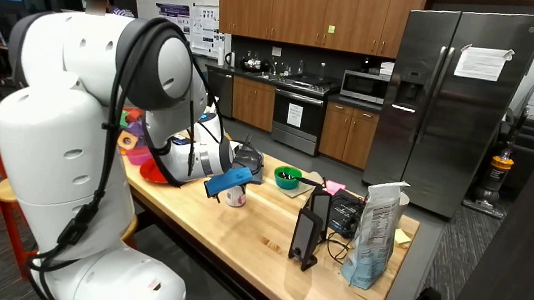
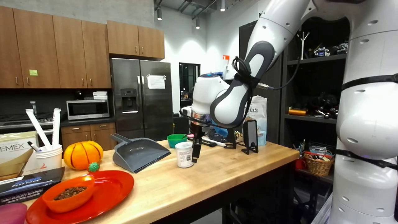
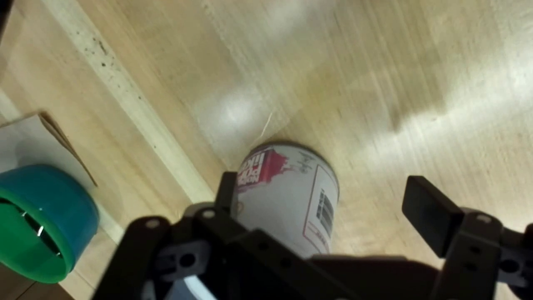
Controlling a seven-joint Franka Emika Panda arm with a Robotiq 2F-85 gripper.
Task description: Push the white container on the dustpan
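Note:
The white container point(image 1: 236, 197) stands upright on the wooden table. It also shows in an exterior view point(image 2: 184, 155) and in the wrist view point(image 3: 287, 200), with a pink label patch and a barcode. The dark grey dustpan point(image 2: 140, 152) lies flat to its left there; it shows partly behind the arm in an exterior view point(image 1: 249, 162). My gripper point(image 3: 329, 202) is open, with fingers low at the container point(image 2: 196, 152). In the wrist view the container shows between the fingertips, close to the left finger; I cannot tell if they touch. Part of it is hidden by the finger linkage.
A green bowl point(image 2: 176, 141) stands behind the container. A red plate point(image 2: 116, 189) with an orange bowl point(image 2: 70, 199) and a pumpkin point(image 2: 83, 155) lie near the dustpan. Black speakers point(image 1: 306, 236) and a tall bag point(image 1: 374, 234) stand at the table's other end.

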